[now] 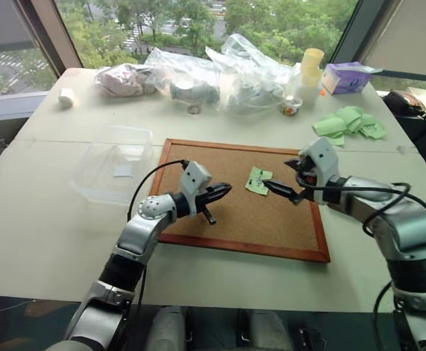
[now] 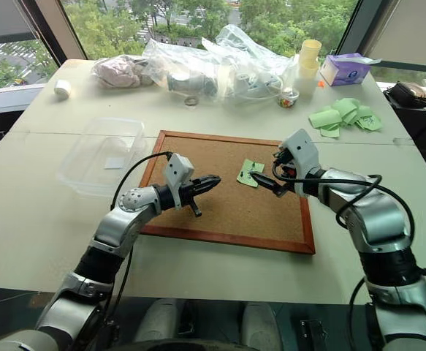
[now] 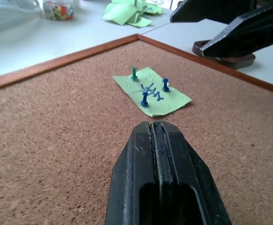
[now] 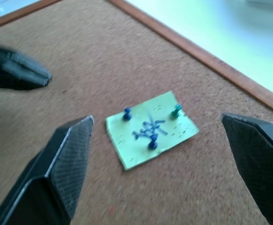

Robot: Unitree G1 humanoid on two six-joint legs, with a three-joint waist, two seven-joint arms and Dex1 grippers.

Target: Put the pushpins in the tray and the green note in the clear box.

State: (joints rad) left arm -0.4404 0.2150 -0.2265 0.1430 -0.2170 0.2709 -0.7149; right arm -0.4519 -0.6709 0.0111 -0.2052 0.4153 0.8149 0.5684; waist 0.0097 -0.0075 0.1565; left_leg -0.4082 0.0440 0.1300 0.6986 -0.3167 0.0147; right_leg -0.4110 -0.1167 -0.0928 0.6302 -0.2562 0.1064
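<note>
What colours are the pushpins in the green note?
Two blue, one green pushpins in the green note; left wrist view shows best.

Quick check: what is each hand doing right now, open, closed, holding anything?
Left hand: closed, holding nothing, above the cork board.
Right hand: open, empty, over the green note.

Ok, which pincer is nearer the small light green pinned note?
Right. The right pincer hangs open just beside the small light green pinned note; the left pincer is shut, farther back over the cork.
</note>
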